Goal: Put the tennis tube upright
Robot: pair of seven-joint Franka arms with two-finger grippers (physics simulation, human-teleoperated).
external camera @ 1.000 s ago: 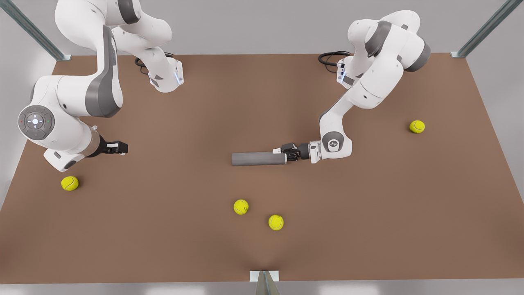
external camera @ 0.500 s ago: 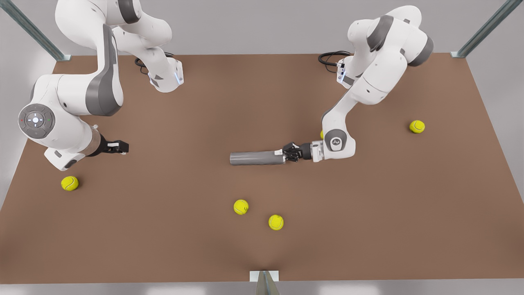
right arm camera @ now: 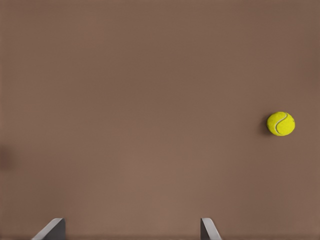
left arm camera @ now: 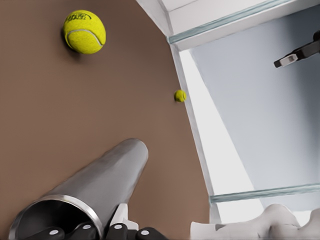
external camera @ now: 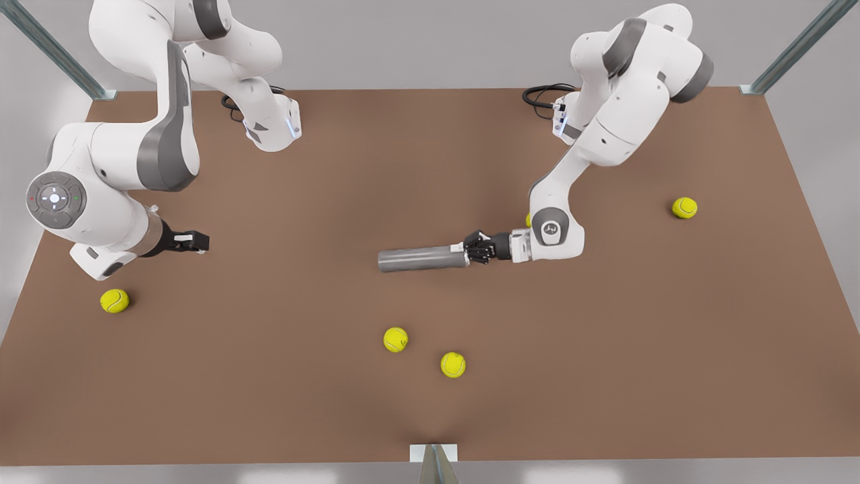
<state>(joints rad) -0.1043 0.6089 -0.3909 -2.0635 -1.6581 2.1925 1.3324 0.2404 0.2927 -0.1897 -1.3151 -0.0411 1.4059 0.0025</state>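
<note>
Near mid-table the left gripper [external camera: 465, 253] has jaws clamped on the tennis tube's [external camera: 420, 259] rim; right gripper [external camera: 203, 241] jaws apart.

A brown table [external camera: 336, 403] carries yellow tennis balls, well scattered. One ball [external camera: 115, 300] lies near the edge on the front view's left. Two balls [external camera: 396, 339] [external camera: 453, 364] lie near each other but apart, toward the near edge at the middle. Another ball [external camera: 684, 208] lies far over on the front view's right. Metal struts [external camera: 799, 47] rise at the far corners, against grey walls.
</note>
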